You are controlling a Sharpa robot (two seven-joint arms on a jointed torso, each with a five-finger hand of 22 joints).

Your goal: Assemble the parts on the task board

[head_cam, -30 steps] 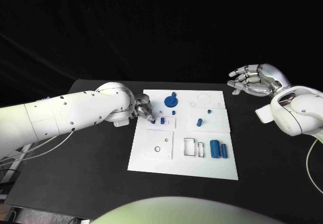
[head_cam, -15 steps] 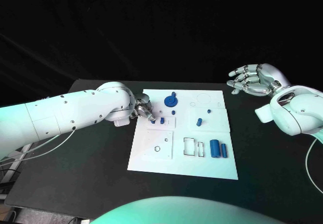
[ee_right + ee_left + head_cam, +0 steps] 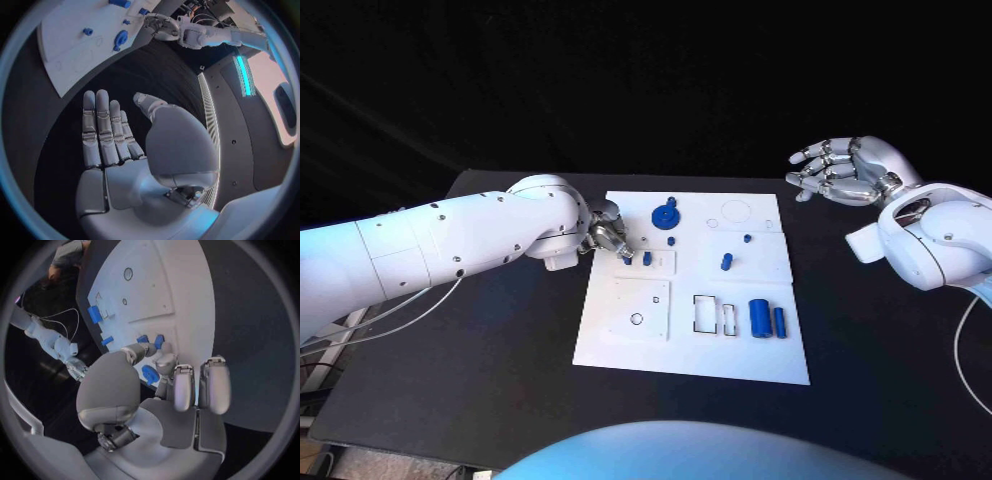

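Two arms in glossy white rounded shells with small dark screw dots. Thin pale cable loops under left arm [image 3: 430, 245]; another trails by right arm [image 3: 942, 245]. Each robot hand silver metal: left robot hand [image 3: 607, 232], right robot hand [image 3: 841, 172]. Fingers [image 3: 103, 132] segmented, pale grey pads.

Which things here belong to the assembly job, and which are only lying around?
Belonging to the job:
- task board
- round blue part at its far end
- two blue cylinders near its right edge
- small blue part at the left hand

Only around:
- black table
- right hand, off the board, holding nothing
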